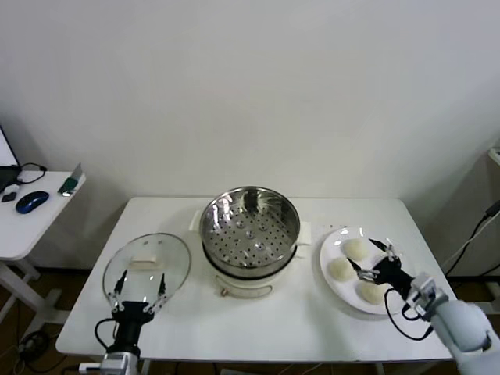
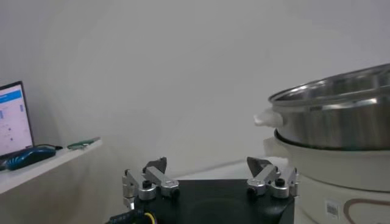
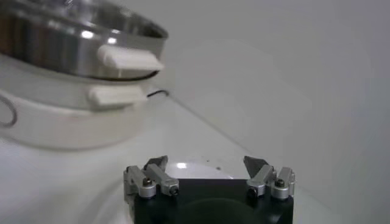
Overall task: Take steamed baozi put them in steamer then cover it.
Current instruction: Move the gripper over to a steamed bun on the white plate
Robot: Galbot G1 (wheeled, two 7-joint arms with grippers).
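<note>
The steamer (image 1: 250, 226), a shiny steel pot with a perforated tray on a white base, stands uncovered at the table's middle. Its cover (image 1: 147, 262), a clear glass lid with a cream handle, lies flat to its left. Three steamed baozi (image 1: 341, 269) show on a white plate (image 1: 326, 258) to the right. My right gripper (image 1: 373, 260) hangs open well above the plate, between the buns, holding nothing. My left gripper (image 1: 139, 291) stands open over the lid's near edge. In the wrist views the steamer's wall (image 2: 341, 122) and handle (image 3: 128, 58) rise beyond each open gripper (image 2: 207, 165) (image 3: 206, 163).
A small side table (image 1: 47, 215) at far left carries a blue mouse (image 1: 31, 201) and a laptop (image 2: 12, 119). The white table's front edge (image 1: 234, 351) runs just below both grippers. Cables (image 1: 476, 234) hang at the far right.
</note>
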